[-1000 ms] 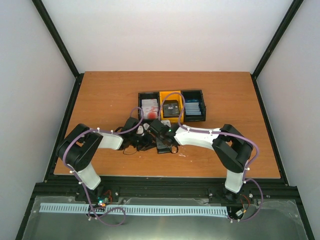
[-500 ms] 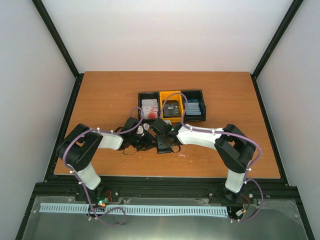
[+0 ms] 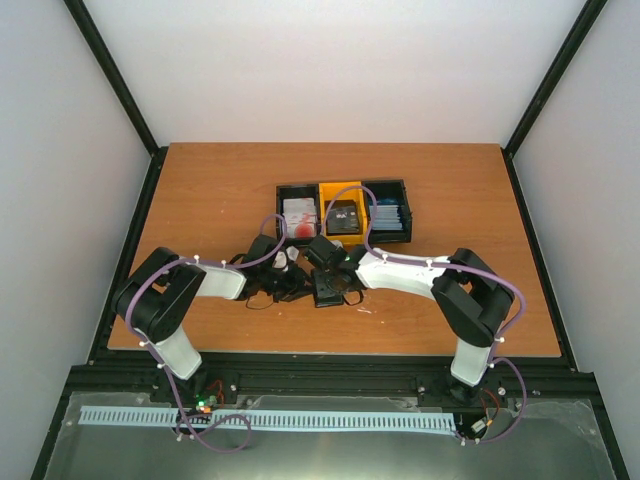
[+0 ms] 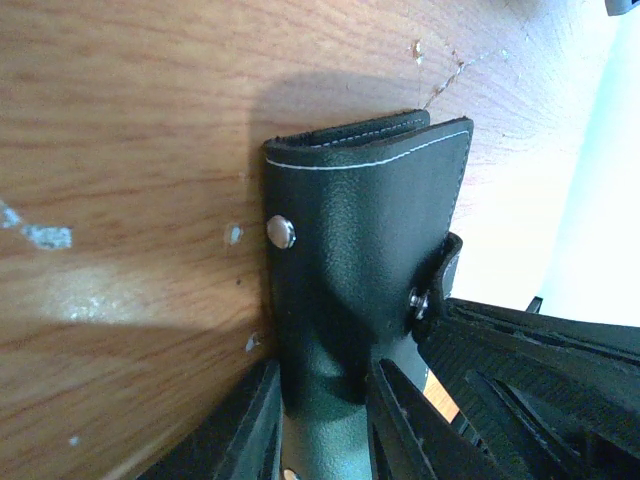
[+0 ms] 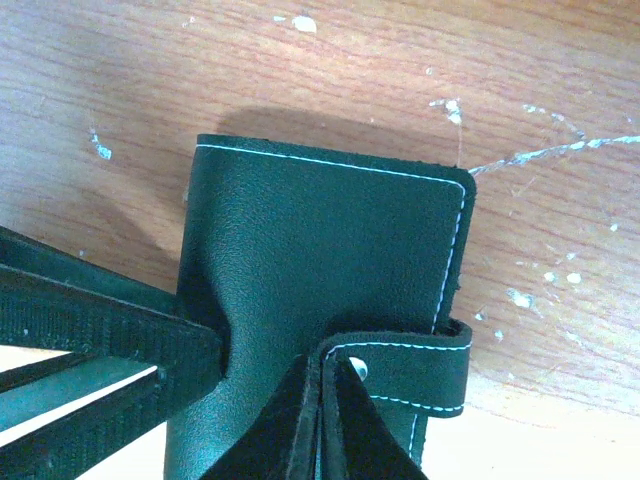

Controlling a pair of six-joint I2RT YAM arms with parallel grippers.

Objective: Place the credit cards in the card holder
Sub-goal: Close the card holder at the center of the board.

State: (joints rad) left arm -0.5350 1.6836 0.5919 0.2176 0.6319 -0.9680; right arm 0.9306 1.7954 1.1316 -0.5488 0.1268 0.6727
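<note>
Steadiness counts: left gripper [image 4: 322, 400] clamps the card holder [image 4: 360, 260] at frame bottom, so right gripper [image 5: 322, 375], pinching its clasp tab [image 5: 425, 375], should peel gently.

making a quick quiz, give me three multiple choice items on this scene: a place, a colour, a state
1. Where is the holder? A near the table's middle, arm side of the bins; B at the table's far edge; C inside a bin.
2. What colour is the middle bin? A red; B yellow; C white.
3. The left gripper is: A open over the bins; B holding a card; C shut on the holder.
Answers: 1 A, top view shows it just short of the bins; 2 B, yellow between two black ones; 3 C, its fingers squeeze the holder's sides.
</note>
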